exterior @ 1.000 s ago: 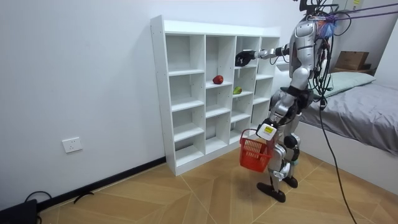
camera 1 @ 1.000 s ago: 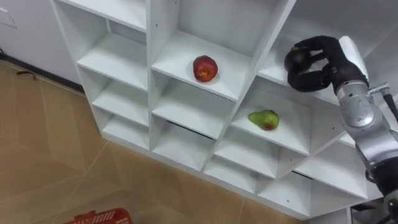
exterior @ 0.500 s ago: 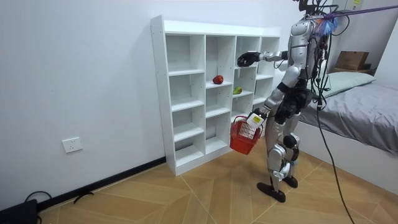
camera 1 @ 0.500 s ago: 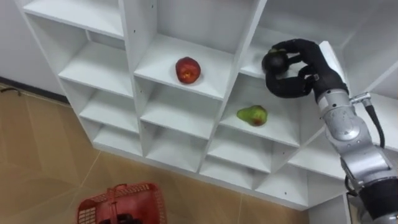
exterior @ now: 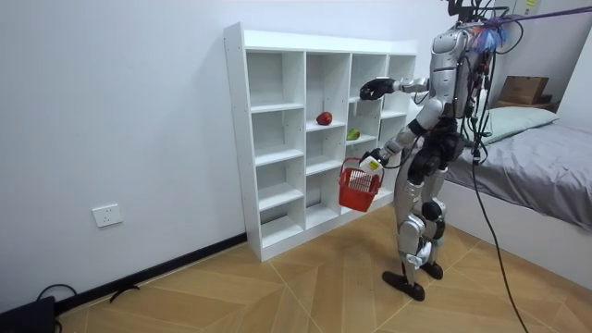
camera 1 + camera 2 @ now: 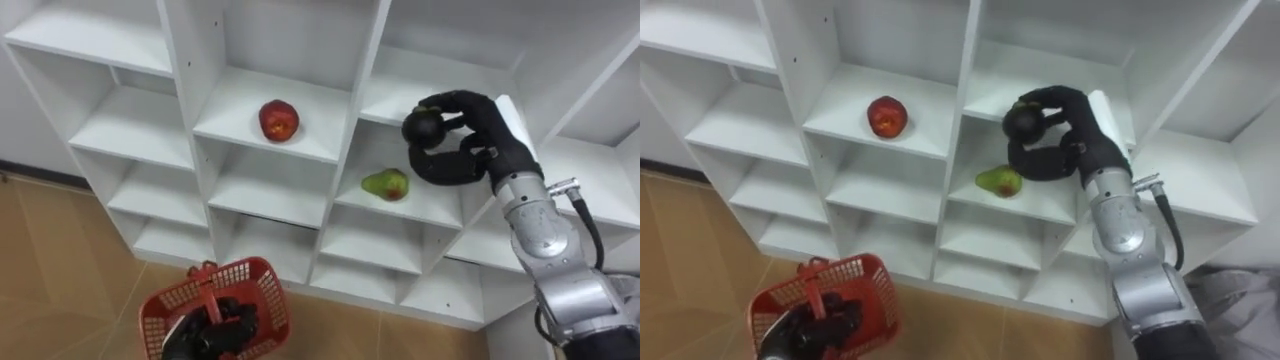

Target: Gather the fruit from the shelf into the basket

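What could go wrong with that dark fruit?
The dark fruit is pinched in the fingers of the right hand and might slip. The red basket in the left hand is low and off to the side, so a dropped fruit would likely hit the floor. The hand could also bump the pear below it.

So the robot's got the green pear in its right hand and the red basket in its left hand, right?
Not quite. The right hand is curled round a dark round fruit, not the green pear. The pear lies on its shelf just below, as the left eye view shows. The left hand does hold the red basket.
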{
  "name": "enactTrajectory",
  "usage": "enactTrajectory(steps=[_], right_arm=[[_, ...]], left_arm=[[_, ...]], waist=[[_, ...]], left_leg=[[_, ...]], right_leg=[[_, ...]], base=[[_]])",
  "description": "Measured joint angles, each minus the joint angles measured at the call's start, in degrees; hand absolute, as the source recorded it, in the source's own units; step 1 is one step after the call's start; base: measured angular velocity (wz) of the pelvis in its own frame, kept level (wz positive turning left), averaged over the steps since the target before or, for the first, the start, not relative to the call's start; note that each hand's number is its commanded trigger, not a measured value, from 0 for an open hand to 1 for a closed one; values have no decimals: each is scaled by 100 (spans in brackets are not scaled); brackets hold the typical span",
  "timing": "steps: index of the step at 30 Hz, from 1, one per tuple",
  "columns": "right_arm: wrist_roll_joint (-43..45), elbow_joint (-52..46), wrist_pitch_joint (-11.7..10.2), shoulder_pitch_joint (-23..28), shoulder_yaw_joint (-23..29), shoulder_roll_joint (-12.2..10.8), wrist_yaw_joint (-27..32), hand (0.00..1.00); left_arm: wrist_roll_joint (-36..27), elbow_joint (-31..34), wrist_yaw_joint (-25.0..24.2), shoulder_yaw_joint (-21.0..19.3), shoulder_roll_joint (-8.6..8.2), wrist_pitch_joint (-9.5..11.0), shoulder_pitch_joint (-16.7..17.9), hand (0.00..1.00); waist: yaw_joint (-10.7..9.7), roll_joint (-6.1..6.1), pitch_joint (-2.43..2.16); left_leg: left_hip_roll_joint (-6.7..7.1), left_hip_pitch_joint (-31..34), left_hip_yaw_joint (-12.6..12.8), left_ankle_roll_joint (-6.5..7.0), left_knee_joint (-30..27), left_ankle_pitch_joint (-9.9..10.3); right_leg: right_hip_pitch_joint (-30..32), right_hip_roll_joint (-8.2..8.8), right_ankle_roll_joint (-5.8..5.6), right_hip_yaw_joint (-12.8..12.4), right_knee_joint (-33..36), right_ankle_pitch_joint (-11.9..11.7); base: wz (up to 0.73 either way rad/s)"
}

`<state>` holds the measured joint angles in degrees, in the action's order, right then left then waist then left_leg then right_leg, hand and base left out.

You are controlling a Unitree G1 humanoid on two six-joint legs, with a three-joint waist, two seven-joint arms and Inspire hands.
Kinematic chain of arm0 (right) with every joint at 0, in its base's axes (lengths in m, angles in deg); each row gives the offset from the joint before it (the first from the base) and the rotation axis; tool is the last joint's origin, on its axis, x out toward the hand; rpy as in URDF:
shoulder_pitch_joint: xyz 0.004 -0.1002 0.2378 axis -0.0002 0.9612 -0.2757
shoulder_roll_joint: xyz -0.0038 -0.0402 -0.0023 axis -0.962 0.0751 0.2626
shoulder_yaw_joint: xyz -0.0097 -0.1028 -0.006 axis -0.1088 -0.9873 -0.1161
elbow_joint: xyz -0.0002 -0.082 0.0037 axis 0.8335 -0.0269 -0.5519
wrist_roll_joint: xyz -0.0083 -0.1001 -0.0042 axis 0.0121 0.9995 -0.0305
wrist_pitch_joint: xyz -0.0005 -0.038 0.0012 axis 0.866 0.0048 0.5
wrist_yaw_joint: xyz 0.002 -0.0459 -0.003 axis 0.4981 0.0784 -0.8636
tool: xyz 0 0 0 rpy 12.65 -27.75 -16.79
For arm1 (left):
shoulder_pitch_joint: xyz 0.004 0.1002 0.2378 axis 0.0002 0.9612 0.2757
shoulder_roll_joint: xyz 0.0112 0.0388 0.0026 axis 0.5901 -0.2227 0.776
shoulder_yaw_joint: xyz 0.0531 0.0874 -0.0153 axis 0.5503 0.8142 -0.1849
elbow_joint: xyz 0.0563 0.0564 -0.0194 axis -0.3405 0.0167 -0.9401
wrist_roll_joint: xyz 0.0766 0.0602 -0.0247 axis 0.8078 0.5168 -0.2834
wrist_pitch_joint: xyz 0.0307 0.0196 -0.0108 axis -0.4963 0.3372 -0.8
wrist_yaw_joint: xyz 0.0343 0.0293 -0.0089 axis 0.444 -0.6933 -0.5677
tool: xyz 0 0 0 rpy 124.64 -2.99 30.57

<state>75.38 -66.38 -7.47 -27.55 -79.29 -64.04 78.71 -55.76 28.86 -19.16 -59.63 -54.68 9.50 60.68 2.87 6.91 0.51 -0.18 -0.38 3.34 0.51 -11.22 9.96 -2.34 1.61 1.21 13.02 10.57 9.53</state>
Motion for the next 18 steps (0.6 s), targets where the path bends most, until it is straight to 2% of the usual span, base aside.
enactTrajectory(steps=[4, 10, 12, 14, 18], right_arm=[[80, -230, -5, 118, 0, -20, -36, 100], [127, -279, -5, 180, -16, -42, -109, 100], [190, -339, 2, 295, -29, -112, -176, 100], [282, -389, 91, 460, -54, -281, -329, 100], [339, -547, 252, 720, -244, -313, -538, 100]], left_arm=[[-237, 1, 0, 0, 0, 26, 3, 100], [-256, 2, -1, 5, 5, 29, -20, 100], [-256, 2, 0, 23, 11, 29, -39, 100], [-256, 3, 0, 38, -20, 20, -46, 100], [-263, 126, 0, 94, -99, 7, -70, 100]], waist=[[-14, -54, -9], [-76, -68, -3], [-85, -83, 4], [-104, -127, 3], [-99, -168, 5]], left_leg=[[-2, -34, 50, 1, 40, -1], [-5, -39, 59, 2, 53, -1], [-10, -48, 81, 2, 77, -1], [-12, -48, 115, 2, 103, -1], [-7, -31, 138, 3, 122, -1]], right_leg=[[2, 0, 0, -41, 1, 0], [3, 2, -1, -24, -3, 0], [7, -2, -1, -30, -3, 0], [11, -3, -2, -45, -4, 1], [45, -6, -12, -119, -6, 9]], base=[[-5], [0], [-4], [-7], [-3]])
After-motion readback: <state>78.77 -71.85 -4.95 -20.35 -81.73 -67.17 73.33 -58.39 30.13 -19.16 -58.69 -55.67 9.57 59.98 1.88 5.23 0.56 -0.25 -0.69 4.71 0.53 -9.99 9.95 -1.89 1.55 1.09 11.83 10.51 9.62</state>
